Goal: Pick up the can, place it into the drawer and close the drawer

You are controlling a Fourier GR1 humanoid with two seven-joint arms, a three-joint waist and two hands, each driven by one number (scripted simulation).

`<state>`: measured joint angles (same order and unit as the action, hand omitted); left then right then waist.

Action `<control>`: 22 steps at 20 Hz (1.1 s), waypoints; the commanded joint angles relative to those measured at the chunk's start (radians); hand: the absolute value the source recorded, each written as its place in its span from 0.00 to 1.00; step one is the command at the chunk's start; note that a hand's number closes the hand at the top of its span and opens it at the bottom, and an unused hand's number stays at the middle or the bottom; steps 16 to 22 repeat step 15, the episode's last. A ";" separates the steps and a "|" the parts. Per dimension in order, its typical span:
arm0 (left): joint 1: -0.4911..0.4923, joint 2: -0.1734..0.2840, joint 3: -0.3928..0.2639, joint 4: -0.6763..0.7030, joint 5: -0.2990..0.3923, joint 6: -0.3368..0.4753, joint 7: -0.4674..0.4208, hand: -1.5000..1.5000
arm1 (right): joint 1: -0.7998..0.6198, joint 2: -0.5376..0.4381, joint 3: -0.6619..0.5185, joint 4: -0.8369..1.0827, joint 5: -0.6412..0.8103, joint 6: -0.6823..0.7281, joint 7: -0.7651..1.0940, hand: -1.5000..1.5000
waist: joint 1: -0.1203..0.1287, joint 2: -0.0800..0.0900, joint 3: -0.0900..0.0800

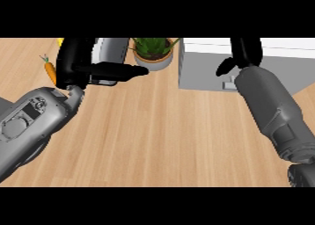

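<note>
Left hand (79,61), at upper left of the head view, is curled round a grey cylindrical can (115,50), fingers wrapped along its near side and the thumb lying across its lower part toward the right. Its grey forearm (27,127) enters from the lower left edge and rises to the wrist beneath the can. An orange carrot (49,71) with a green top lies on the wooden counter (160,132) just left of the hand. A potted plant (153,52) in a pale pot stands immediately right of the can, at the rear of the counter. Right hand (241,55), at upper right, reaches over the pale grey drawer unit (202,68), its fingers bent downward above the box; whether they grasp anything cannot be determined. Right forearm (277,114) runs diagonally from the lower right corner up to that hand. Can and drawer unit are apart, with the plant between them.
</note>
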<state>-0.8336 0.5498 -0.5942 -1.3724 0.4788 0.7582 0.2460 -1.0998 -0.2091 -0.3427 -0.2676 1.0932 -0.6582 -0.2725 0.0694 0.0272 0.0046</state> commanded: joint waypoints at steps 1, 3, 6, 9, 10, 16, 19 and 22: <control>0.046 -0.004 0.004 -0.016 0.000 0.007 -0.008 0.00 | -0.086 0.059 -0.125 -0.051 -0.161 0.026 -0.062 0.00 | 0.016 -0.005 0.000; 0.079 0.004 -0.006 -0.037 -0.009 -0.002 -0.025 0.00 | -0.078 0.088 -0.158 -0.050 -0.205 0.045 -0.105 0.00 | 0.018 -0.007 -0.001; 0.078 -0.015 -0.014 -0.038 -0.025 0.025 -0.010 0.00 | -0.107 0.057 -0.211 -0.052 -0.268 0.128 -0.152 0.00 | 0.001 -0.009 -0.001; 0.126 0.001 0.000 -0.038 -0.028 0.029 -0.031 0.00 | -0.109 0.092 -0.290 -0.072 -0.366 0.166 -0.186 0.00 | -0.009 -0.016 -0.002; 0.116 0.039 0.025 -0.057 -0.017 0.002 -0.022 0.00 | -0.098 0.131 -0.307 -0.058 -0.385 0.156 -0.163 0.00 | -0.006 -0.019 -0.002; 0.170 0.023 0.025 -0.100 -0.048 0.017 -0.032 0.00 | -0.090 0.070 -0.332 -0.041 -0.424 0.226 -0.228 0.00 | -0.016 -0.015 -0.003; 0.170 0.023 0.025 -0.100 -0.048 0.017 -0.032 0.00 | -0.090 0.070 -0.332 -0.041 -0.424 0.226 -0.228 0.00 | -0.016 -0.015 -0.003; 0.170 0.023 0.025 -0.100 -0.048 0.017 -0.032 0.00 | -0.090 0.070 -0.332 -0.041 -0.424 0.226 -0.228 0.00 | -0.016 -0.015 -0.003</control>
